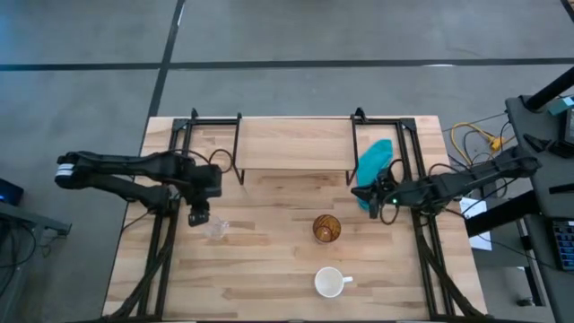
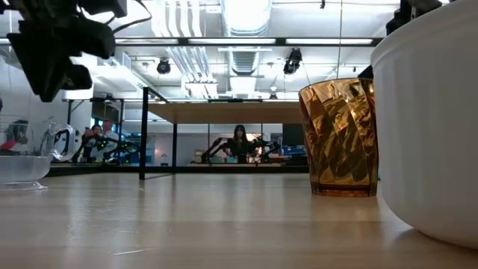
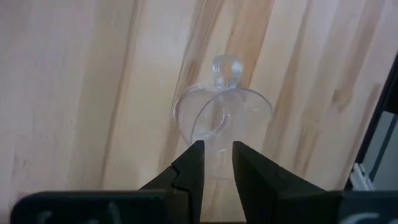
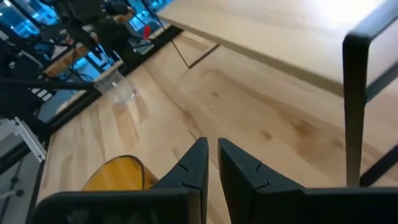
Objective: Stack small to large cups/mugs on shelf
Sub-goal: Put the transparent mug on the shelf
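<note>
The small clear glass cup (image 1: 216,229) stands on the tabletop at the left; it also shows in the left wrist view (image 3: 221,115). My left gripper (image 1: 199,216) hovers above and just left of it, fingers a little apart (image 3: 217,152), touching nothing. The amber tumbler (image 1: 326,229) stands upright at mid-table. The white mug (image 1: 331,283) stands nearer the front edge. The light-wood shelf (image 1: 294,144) stands on black legs at the back. My right gripper (image 1: 375,205) is shut and empty, raised right of the tumbler (image 4: 115,173).
A teal cloth (image 1: 372,161) lies at the shelf's right end, beside the right arm. Black frame bars (image 1: 170,233) run along both table sides. In the low view the mug (image 2: 433,127) and the tumbler (image 2: 343,138) stand close to the camera.
</note>
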`<move>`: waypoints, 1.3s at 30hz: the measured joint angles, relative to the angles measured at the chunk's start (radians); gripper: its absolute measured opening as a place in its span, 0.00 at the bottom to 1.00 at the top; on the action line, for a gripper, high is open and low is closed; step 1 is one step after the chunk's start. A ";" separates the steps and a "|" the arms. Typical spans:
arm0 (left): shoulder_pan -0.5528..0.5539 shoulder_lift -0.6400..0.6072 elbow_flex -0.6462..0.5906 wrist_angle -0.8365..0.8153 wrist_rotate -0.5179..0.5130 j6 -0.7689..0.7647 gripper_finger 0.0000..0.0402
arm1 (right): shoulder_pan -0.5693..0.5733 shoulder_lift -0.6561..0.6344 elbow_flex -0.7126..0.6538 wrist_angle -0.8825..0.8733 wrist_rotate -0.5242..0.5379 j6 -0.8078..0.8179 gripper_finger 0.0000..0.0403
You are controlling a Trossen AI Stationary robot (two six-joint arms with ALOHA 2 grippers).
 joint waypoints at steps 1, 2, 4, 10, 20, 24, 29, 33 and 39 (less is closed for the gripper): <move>0.000 0.002 -0.007 0.007 0.000 0.008 0.17 | 0.000 0.013 0.000 0.002 0.000 0.011 0.08; 0.000 0.005 -0.014 0.009 0.000 0.019 0.17 | 0.000 0.023 0.000 0.000 0.000 0.018 0.08; 0.000 0.008 -0.035 0.027 -0.001 0.041 0.17 | 0.000 0.043 0.000 0.001 0.000 0.031 0.08; -0.001 0.015 -0.088 0.097 -0.019 0.072 0.17 | 0.000 0.083 0.000 0.019 0.000 0.050 0.08; -0.001 0.018 -0.126 0.131 -0.048 0.073 0.17 | 0.000 0.089 0.000 0.047 0.000 0.042 0.08; -0.001 0.018 -0.127 0.135 -0.048 0.074 0.17 | 0.000 0.089 0.000 0.048 0.000 0.042 0.08; 0.000 0.018 -0.143 0.174 -0.048 0.072 0.17 | -0.001 0.089 0.000 0.048 0.000 0.042 0.08; 0.000 0.017 -0.174 0.223 -0.047 0.071 0.17 | -0.001 0.089 0.000 0.048 0.000 0.042 0.08; 0.000 0.017 -0.190 0.234 -0.047 0.070 0.13 | -0.001 0.089 0.000 0.049 0.000 0.042 0.08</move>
